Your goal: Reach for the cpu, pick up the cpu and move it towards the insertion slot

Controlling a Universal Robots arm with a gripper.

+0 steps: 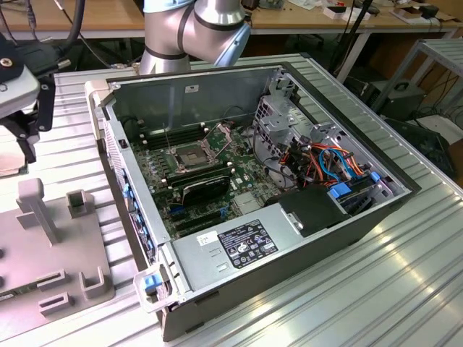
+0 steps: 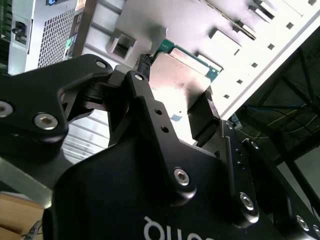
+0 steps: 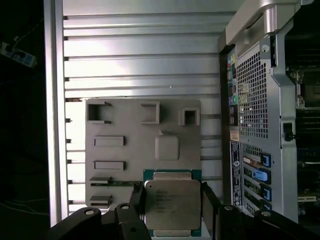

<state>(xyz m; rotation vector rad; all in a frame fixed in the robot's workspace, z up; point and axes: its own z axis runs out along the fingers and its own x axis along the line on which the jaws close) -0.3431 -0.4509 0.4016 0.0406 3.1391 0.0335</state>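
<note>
One cpu (image 3: 172, 206) sits between the two fingers (image 3: 136, 200) of the single tool (image 3: 172, 212), well above the one grey fixture plate (image 3: 125, 125). Beside that plate stands one open computer case (image 1: 253, 217) holding one insertion slot (image 1: 189, 156). The plate carries perhaps nine raised holders, though the tool hides some.

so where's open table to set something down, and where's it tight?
Free: ribbed table on the exterior view's right of the computer case, and the strip beyond the grey fixture plate. Tight: inside the case around the socket and cable bundle; the hand sits around the cpu over the plate.
</note>
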